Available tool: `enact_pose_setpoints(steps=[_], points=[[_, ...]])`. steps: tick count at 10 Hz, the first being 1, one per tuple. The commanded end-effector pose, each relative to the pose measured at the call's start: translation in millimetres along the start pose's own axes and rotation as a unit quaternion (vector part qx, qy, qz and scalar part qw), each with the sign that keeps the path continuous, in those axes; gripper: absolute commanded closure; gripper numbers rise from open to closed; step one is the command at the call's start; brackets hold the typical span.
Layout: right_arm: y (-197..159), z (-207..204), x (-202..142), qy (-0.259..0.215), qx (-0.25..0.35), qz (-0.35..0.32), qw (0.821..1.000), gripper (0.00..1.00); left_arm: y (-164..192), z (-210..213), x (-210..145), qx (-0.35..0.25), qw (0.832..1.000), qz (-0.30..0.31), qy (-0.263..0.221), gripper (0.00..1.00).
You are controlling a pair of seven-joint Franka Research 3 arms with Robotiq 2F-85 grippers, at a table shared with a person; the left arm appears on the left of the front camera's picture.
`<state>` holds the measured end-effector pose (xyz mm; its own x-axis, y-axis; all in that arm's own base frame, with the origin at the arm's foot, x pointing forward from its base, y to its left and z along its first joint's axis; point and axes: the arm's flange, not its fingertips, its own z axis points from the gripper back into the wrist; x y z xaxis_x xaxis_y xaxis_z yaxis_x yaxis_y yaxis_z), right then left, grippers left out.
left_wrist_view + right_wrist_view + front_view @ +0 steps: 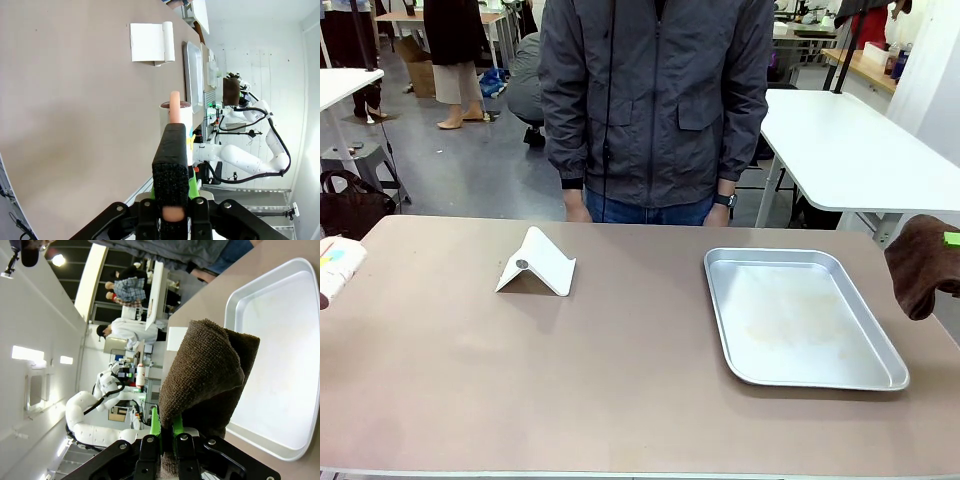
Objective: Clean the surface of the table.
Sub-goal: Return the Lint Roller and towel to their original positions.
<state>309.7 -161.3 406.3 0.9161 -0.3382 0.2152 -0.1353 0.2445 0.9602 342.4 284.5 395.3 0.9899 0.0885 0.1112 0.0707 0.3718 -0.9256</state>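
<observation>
1. White-topped tables (850, 150) and people standing farther off are seen behind the person (655, 100), who stands at the far edge of the table (620, 370) with both arms hanging down.
2. Most of the front view is taken up by the table, its taupe-brown top stretching from side to side.
3. A silver tray (800, 315) is laid flat on the table's right half; faint pale stains are seen on its floor.
4. A white folded stand (537, 263) is set on the table well to the left of the tray, nearer the far edge.
5. A brown cloth (920, 262) is held up just beyond the tray's right side, at the table's right edge.
6. In the right wrist view the right gripper (167, 432) is seen clamped on the cloth, which bulges above the green pads (155, 425), with the tray behind it.
7. At the table's left edge, far from the tray, a white roller (338, 265) with a coloured label is seen.
8. In the left wrist view the left gripper (172, 150) is closed on the black handle of that roller, which has a pinkish tip.
</observation>
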Motion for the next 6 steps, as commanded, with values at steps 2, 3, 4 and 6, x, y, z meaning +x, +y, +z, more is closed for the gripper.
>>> enact_pose_setpoints(steps=[2, 3, 4, 6], points=[[3.2, -1.1, 1.9, -0.001, 0.004, 0.005, 1.0, 0.9, -3.0, 0.5, 1.7, -0.001, 1.0, 0.005, -0.002, 0.78], [3.2, -1.1, 1.9, -0.001, 0.004, 0.005, 1.0, 0.9, -3.0, 0.5, 1.7, -0.001, 1.0, 0.005, -0.002, 0.78], [3.2, -1.1, 1.9, -0.001, 0.004, 0.005, 1.0, 0.9, -3.0, 0.5, 1.7, -0.001, 1.0, 0.005, -0.002, 0.78], [5.3, 5.6, -3.2, -0.017, -0.007, 0.008, 1.0, 0.9, -9.0, -7.6, 3.3, -0.014, 1.0, -0.005, 0.027, 0.78]])
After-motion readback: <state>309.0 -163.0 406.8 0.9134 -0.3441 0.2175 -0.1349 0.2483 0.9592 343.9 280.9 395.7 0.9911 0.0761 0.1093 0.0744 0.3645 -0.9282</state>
